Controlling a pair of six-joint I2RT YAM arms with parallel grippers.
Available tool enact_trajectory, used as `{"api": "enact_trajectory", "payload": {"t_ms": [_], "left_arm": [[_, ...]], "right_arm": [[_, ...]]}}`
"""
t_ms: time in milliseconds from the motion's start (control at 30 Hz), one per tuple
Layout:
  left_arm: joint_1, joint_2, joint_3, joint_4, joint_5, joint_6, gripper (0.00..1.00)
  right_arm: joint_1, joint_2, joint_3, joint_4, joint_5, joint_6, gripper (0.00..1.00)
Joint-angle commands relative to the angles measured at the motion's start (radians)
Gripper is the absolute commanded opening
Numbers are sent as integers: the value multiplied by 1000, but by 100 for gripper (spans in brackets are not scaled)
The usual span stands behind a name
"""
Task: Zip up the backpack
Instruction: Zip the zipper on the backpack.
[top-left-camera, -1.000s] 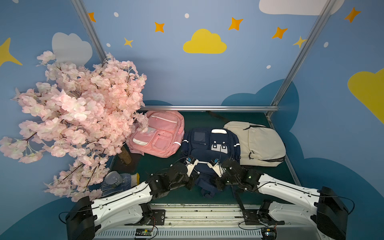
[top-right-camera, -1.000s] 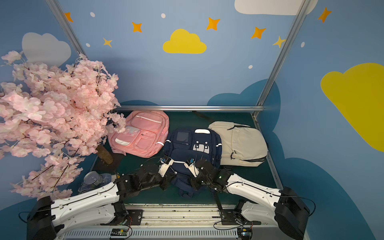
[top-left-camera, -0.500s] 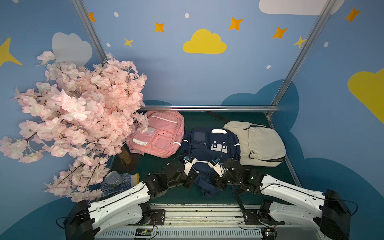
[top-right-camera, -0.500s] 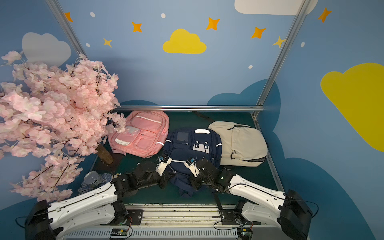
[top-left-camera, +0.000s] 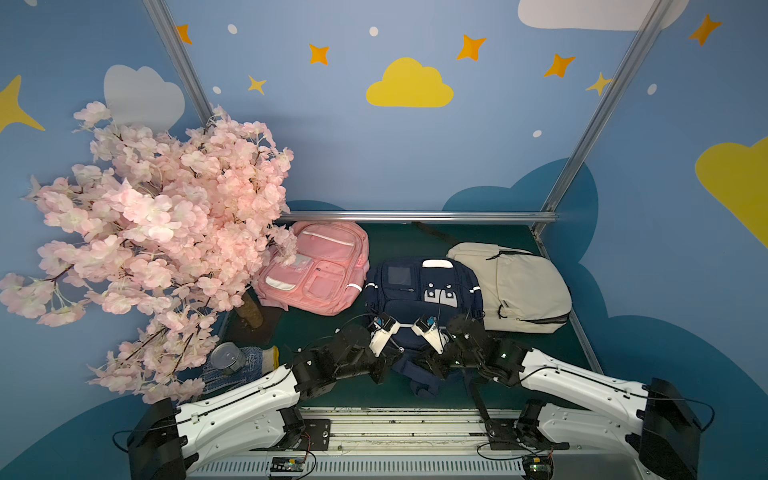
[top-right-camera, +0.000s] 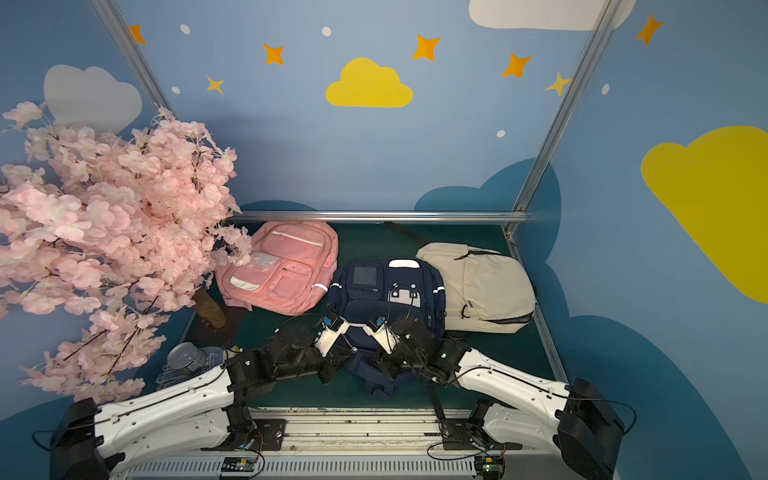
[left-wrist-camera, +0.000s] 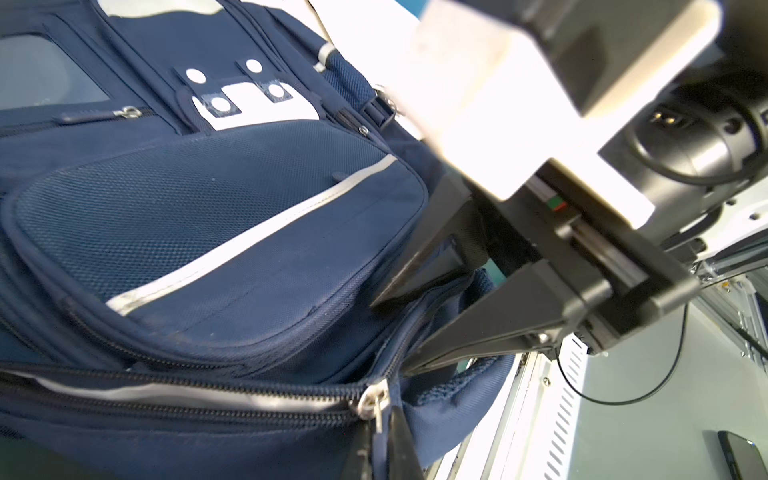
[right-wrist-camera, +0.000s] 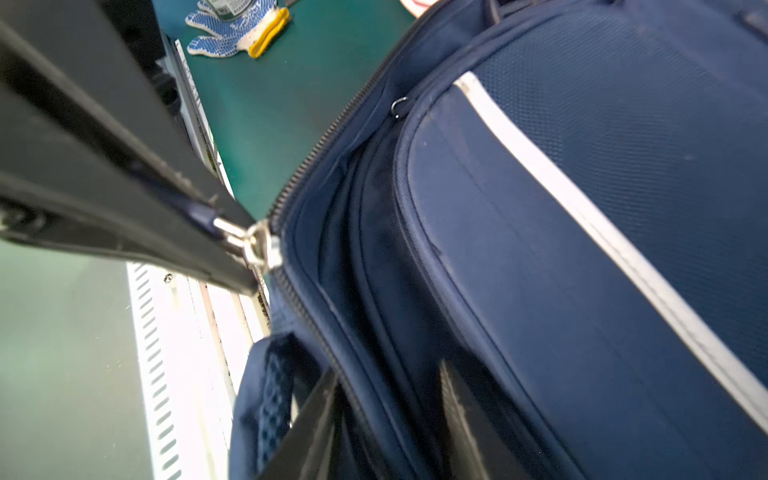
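Navy backpack (top-left-camera: 415, 293) front-to-back, top toward robot; left gripper (right-wrist-camera: 249, 253) tight on zipper pull (left-wrist-camera: 379, 409), right gripper (left-wrist-camera: 388, 337) spread.

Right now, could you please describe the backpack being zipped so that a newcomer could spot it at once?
Beside the pink blossom tree, three backpacks lie in a row on the dark green tabletop. Take the middle one, the navy blue fabric backpack, between the pink backpack and the cream backpack. It alone is dark, and the left fingers pinch its metal zipper pull.
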Motion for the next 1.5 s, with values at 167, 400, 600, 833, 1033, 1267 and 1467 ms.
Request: {"api": "enact_trajectory", "payload": {"t_ms": [167, 400, 600, 833, 1033, 1267, 1467], "left_arm": [[22, 4, 52, -26, -86, 2, 3], [233, -7, 34, -116, -55, -67, 2], [345, 26, 33, -104, -28, -82, 2], [253, 73, 60, 17, 31, -53, 2], [120, 55, 90, 58, 1, 0, 2], [42, 60, 109, 78, -21, 14, 3], [26, 55, 102, 75, -49, 9, 2]], "right_arm": [[1, -23, 31, -113, 121, 17, 0], [7, -109, 23, -317, 332, 123, 0], [7, -193, 12, -417, 494, 208, 0], [7, -305, -9, -344, 391, 156, 5], [9, -320, 7, -218, 161, 69, 42], [19, -195, 47, -153, 53, 35, 49], [33, -133, 48, -135, 84, 34, 37]]}}
